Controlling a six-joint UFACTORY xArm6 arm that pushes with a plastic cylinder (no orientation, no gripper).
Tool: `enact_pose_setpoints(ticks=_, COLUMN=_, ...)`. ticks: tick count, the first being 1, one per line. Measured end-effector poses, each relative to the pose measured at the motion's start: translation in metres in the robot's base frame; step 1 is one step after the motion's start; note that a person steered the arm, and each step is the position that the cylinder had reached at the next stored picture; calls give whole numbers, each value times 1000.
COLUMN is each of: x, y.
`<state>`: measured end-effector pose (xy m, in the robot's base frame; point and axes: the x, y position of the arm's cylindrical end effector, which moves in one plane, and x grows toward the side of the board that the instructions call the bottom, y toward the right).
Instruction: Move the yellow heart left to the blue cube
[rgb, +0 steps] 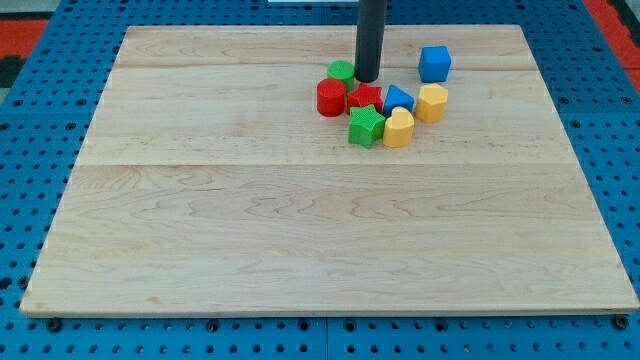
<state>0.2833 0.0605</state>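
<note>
**Dark rod moving at the cluster, yellow heart not yet engaged**

Dark and straight, our rod comes down from the view's top, and my tip (366, 78) sits at the upper side of the block cluster, just beside the green cylinder (341, 70) and right above the red star (365, 98). We carry no claw at all, only this rod, so nothing opens, closes or clamps; we can only push.

Working outward from the tip: the red cylinder (331, 97) stands to the view's left of the red star, a small blue block (398, 98) to its right, and the green star (366, 126) below it. The yellow heart (398, 128) lies at the cluster's lower right, touching or almost touching the green star. A second yellow block (432, 102) sits up and to the right of it, and the blue cube (435, 63) stands apart, nearest the view's top right.

We judge the task to be at the approach step: the tip is not against the heart. The next move calls for bringing the tip round to the heart's lower side, then pushing it upward to a spot just left of the blue cube. The small blue block and the second yellow block crowd that line, so the push could drag them along.

The wooden board (300, 230) offers wide open room below and to the left; its top edge lies close behind the blue cube.
</note>
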Motion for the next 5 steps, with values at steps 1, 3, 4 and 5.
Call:
enact_pose_setpoints(ticks=1, x=-5, y=57)
enact_pose_setpoints(ticks=3, x=42, y=134)
enact_pose_setpoints(ticks=4, x=78, y=211)
enact_pose_setpoints(ticks=5, x=154, y=182)
